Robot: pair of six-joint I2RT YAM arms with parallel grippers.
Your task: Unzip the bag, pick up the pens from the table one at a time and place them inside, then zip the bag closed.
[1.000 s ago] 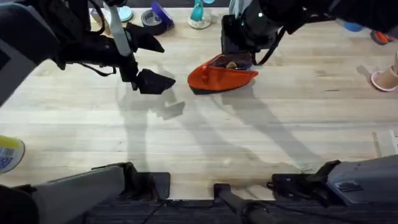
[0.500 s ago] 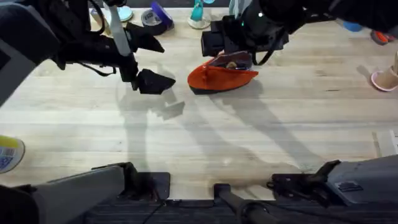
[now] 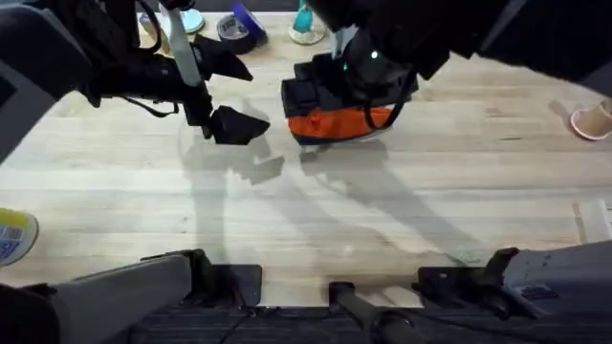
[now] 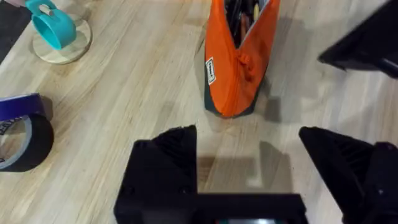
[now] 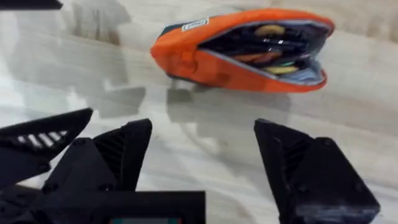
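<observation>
Since the earlier frame the right arm had swung leftward over the bag (image 3: 339, 124), its gripper (image 5: 199, 162) hanging above with fingers spread wide and empty. Left of it, the left gripper (image 4: 249, 168) hovered, also spread and holding nothing. The orange pouch stood on its navy base at the far middle of the table (image 3: 287, 201), zipper gaping, dark pens (image 5: 267, 46) inside. Bare planks lay open nearer. Beyond sat a tape roll (image 4: 18, 134) and teal cup (image 4: 53, 28)
</observation>
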